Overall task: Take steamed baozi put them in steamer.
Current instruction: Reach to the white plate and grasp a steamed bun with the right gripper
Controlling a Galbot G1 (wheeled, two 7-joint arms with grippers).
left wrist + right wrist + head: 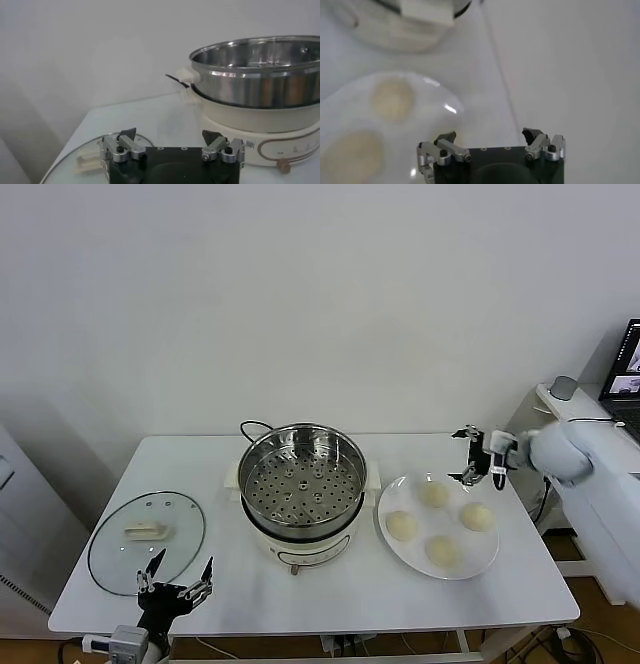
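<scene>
Baozi (434, 494) beside open right hand (468, 454).

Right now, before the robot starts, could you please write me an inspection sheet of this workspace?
Surface: white table, standing against a pale wall.
Job's things: four steamed baozi lying on a round white plate; the steamer stands mid-table, open, its perforated tray bare.
Clutter: glass lid lying flat at the table's left end.
Grippers: left claw open at the front edge, beside the lid, holding nothing; right claw open above the plate's far rim, holding nothing.
Handle: black loop sticking out behind the steamer.
Surroundings: a laptop on a side desk to the right.
</scene>
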